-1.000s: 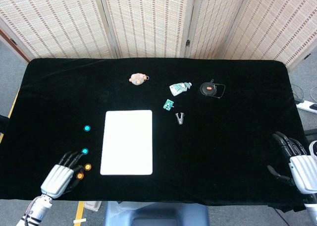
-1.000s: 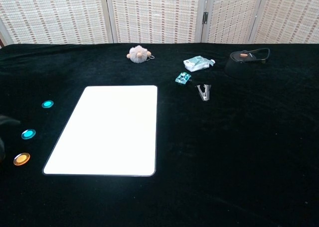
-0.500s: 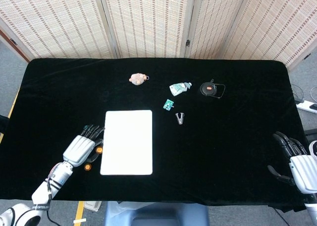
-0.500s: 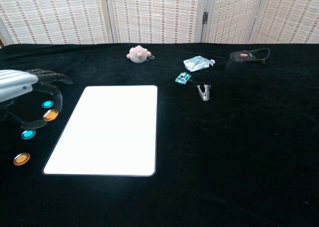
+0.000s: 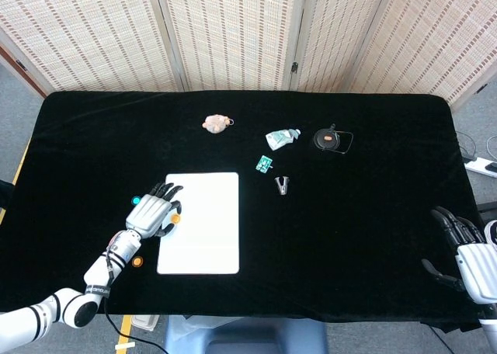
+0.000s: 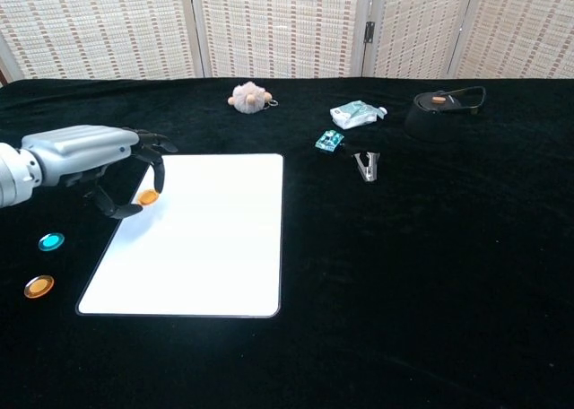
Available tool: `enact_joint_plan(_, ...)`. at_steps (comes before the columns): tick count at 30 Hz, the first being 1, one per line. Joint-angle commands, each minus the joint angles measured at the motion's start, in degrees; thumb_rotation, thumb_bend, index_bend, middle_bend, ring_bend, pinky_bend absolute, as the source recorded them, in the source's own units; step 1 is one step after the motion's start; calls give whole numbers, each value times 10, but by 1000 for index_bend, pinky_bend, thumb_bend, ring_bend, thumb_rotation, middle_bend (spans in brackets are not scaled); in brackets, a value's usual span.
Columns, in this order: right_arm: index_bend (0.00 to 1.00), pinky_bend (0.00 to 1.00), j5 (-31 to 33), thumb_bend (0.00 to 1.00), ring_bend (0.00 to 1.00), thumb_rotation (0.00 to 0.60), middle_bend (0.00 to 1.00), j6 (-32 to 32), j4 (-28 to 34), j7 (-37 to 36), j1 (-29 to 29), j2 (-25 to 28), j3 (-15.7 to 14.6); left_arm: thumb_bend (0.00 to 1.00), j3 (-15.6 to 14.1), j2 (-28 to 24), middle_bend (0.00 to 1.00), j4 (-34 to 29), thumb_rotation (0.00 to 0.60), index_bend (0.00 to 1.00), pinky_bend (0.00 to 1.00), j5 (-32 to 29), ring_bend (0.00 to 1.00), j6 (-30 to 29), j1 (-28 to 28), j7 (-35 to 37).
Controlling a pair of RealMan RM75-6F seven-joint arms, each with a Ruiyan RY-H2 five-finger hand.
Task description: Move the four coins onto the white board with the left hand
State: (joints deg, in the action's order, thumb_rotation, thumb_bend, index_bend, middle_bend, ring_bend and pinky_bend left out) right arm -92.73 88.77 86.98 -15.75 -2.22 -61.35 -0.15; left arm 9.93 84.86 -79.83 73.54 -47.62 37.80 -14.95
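Since the left hand [image 6: 94,158] is pinching an orange coin [image 6: 148,196] right over the white board's [image 6: 206,239] left edge, nothing's landed yet, and I count three coins [image 6: 51,241] waiting left of it.

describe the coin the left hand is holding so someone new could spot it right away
Find the white board left of the middle of the black table, then look at its left edge, where the left hand hangs. The orange coin is pinched in its fingertips at that edge. Unlike the loose orange coin and teal coin, it is held off the cloth.
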Motion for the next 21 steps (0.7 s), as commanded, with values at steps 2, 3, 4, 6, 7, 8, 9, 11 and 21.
enact_joint_plan(2, 4, 126, 2, 304, 168, 600, 102, -1, 0, 0, 0, 0, 0, 428, 4, 16, 119, 22, 600, 466, 0, -24, 34, 14, 15, -9)
enact_joint_plan(3, 4, 126, 2, 303, 168, 600, 102, -1, 0, 0, 0, 0, 0, 428, 4, 19, 119, 27, 600, 465, 0, -29, 34, 16, 18, -10)
enact_joint_plan(4, 4, 126, 3, 303, 168, 600, 102, -2, 1, 1, 1, 0, 0, 428, 4, 22, 119, 34, 600, 464, 0, -35, 34, 19, 22, -12)
enact_joint_plan(6, 4, 126, 3, 303, 168, 600, 102, -2, 1, 1, 1, 0, 0, 427, 5, 26, 119, 42, 600, 450, 0, -47, 31, 26, 27, -14)
enact_joint_plan(7, 4, 126, 3, 304, 168, 600, 102, -2, 1, 1, 1, 0, 0, 427, 6, 28, 118, 44, 600, 430, 0, -54, 29, 28, 30, -15)
enact_joint_plan(8, 4, 126, 4, 303, 168, 600, 102, -2, 1, 1, 1, 0, 0, 427, 6, 29, 118, 45, 600, 401, 0, -57, 26, 26, 31, -15)
enact_joint_plan(9, 5, 126, 4, 303, 167, 600, 102, -2, 1, 1, 2, 0, 0, 426, 6, 30, 118, 46, 600, 374, 0, -59, 24, 24, 31, -16)
enact_joint_plan(11, 5, 126, 4, 303, 167, 600, 102, -2, 1, 1, 2, 0, 1, 426, 3, 30, 111, 44, 600, 319, 0, -61, 16, 20, 32, -17)
enact_joint_plan(21, 5, 126, -1, 303, 168, 600, 102, -1, 2, 1, -1, 0, 2, 426, -39, -22, 105, -13, 600, 393, 0, -5, 11, -54, -11, 5)
